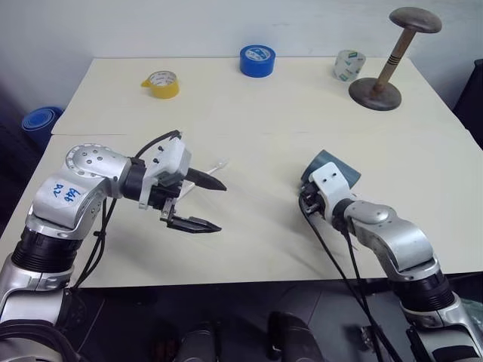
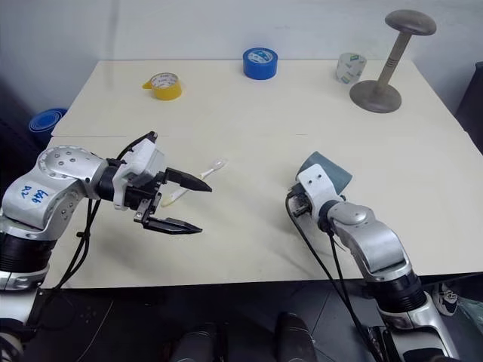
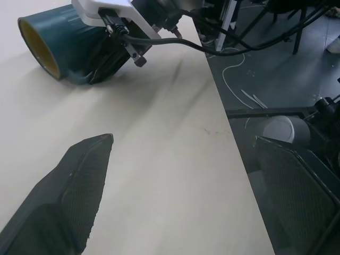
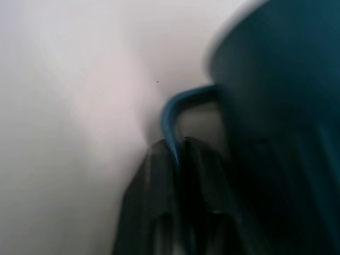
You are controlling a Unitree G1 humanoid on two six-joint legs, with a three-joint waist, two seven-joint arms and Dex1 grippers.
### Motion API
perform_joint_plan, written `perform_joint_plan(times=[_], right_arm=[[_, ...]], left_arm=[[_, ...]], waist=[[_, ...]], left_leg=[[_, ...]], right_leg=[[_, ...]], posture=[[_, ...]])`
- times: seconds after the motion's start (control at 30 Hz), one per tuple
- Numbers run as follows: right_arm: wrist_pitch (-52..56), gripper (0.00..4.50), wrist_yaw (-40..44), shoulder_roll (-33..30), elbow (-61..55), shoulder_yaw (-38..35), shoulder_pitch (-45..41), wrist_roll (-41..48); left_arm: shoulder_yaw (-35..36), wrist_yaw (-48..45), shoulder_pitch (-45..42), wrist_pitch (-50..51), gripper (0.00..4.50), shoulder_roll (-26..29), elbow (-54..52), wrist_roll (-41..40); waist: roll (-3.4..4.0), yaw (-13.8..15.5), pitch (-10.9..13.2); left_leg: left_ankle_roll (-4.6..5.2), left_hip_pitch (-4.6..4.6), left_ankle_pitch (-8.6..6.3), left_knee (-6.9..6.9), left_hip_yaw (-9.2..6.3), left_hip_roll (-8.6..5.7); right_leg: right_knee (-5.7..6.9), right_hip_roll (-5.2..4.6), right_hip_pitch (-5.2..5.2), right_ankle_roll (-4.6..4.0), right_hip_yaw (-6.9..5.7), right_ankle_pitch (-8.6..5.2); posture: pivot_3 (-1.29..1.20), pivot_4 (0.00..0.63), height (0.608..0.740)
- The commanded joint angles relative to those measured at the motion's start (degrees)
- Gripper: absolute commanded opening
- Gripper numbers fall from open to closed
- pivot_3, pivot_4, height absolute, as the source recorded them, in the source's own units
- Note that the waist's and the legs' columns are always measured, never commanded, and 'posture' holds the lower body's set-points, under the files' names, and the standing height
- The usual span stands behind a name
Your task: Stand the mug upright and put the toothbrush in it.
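Right claw (image 4: pixel 178 154) pinching mug (image 3: pixel 69 48) handle, table (image 1: pixel 249 113)

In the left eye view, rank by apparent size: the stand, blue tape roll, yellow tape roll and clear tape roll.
1. Stand, clearly the largest.
2. Blue tape roll.
3. Yellow tape roll and clear tape roll look alike; unranked. All four lie far back, so distance barely skews this.

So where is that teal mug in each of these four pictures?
Left eye view: the mug lies on its side right of centre, behind the right gripper.
Right eye view: mug right of centre, same pose.
Left wrist view: mug in the upper left corner, yellow inside showing.
Right wrist view: mug upper right, its handle pinched in the fingers.
Shared landmark: the right gripper at the mug.
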Motion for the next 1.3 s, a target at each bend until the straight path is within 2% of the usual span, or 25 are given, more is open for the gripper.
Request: perform_joint_plan(times=[0.03, 0.17, 0.3, 0.47, 0.63, 0.77, 0.97, 1.13, 1.3], right_arm=[[-0.2, 0.03, 1.3, -0.3, 0.2, -0.4, 1.4, -1.1], [-5.8, 0.03, 4.8, 2.3, -2.6, -2.8, 1.3, 1.6], [-20.5, 0.03, 11.4, 8.7, -6.0, -6.8, 2.3, 7.3], [-40.7, 0.03, 9.9, 20.3, 3.3, -6.7, 2.6, 4.5], [-50.3, 0.03, 6.5, 31.1, 16.1, -6.5, 1.1, 4.0], [-54.5, 0.03, 7.8, 34.2, 23.2, -5.7, 0.6, 3.0], [-54.8, 0.03, 9.6, 33.6, 23.1, -5.7, 2.9, 3.3], [-52.6, 1.34, 10.2, 30.4, 17.0, -6.2, 7.7, 3.7], [-49.7, 3.06, 11.1, 26.8, 10.7, -6.0, 12.9, 4.2]], left_arm=[[2.3, 0.8, -1.2, -0.2, 4.5, -0.1, -0.8, -0.2], [4.5, 2.9, 0.1, 0.8, 4.5, -0.1, 0.1, -0.9], [10.0, 8.5, 2.6, 4.2, 4.5, -1.2, 1.1, -2.9], [12.4, 12.0, 4.1, 6.5, 4.5, -2.1, -0.8, -3.8], [12.6, 12.6, 3.6, 7.8, 4.5, -1.4, -1.2, -4.0], [12.4, 12.2, 2.3, 8.8, 4.5, -0.4, -1.5, -3.8], [12.1, 11.8, 1.4, 9.6, 4.5, 0.4, -1.4, -4.0], [11.4, 11.1, 1.3, 9.3, 4.5, 0.3, -1.2, -3.7], [10.2, 10.3, 0.6, 8.4, 4.5, -0.4, -0.2, -3.0]], waist=[[-0.06, 0.1, 0.0], [-0.06, 0.0, 0.0], [-0.04, -0.9, 0.0], [-0.05, -1.4, 0.0], [-0.04, -1.7, 0.0], [0.0, -2.0, 0.0], [0.02, -1.9, 0.0], [0.02, -1.7, 0.0], [0.02, -1.6, 0.0]], left_leg=[[0.0, 0.0, 0.0, 0.0, -0.01, 0.0], [0.0, 0.0, 0.0, 0.0, -0.02, 0.0], [-0.04, 0.0, 0.02, -0.1, 0.0, 0.03], [-0.06, 0.06, 0.03, -0.08, -0.15, 0.02], [-0.12, 0.09, 0.06, -0.09, -0.18, 0.01], [-0.14, 0.11, 0.07, -0.12, -0.18, 0.02], [-0.15, 0.11, 0.08, -0.12, -0.21, 0.02], [-0.17, 0.11, 0.08, -0.12, -0.23, 0.02], [-0.19, 0.12, 0.09, -0.11, -0.23, 0.02]], right_leg=[[0.0, 0.0, 0.0, 0.0, 0.0, 0.0], [0.0, 0.0, 0.0, 0.0, 0.0, 0.0], [0.08, 0.03, -0.1, 0.0, 0.01, 0.0], [0.39, -0.01, -0.11, 0.07, -0.03, 0.04], [0.46, -0.01, -0.12, 0.07, -0.02, 0.04], [0.48, 0.0, -0.12, 0.07, -0.02, 0.04], [0.48, 0.0, -0.11, 0.07, -0.02, 0.04], [0.49, -0.01, -0.11, 0.07, -0.02, 0.04], [0.49, 0.0, -0.11, 0.07, -0.01, 0.04]], posture=[[0.0, 0.15, 0.74], [0.0, 0.15, 0.74], [0.0, 0.15, 0.74], [0.0, 0.15, 0.74], [0.0, 0.15, 0.74], [0.0, 0.15, 0.74], [0.0, 0.15, 0.74], [0.0, 0.15, 0.74], [0.0, 0.15, 0.74]])
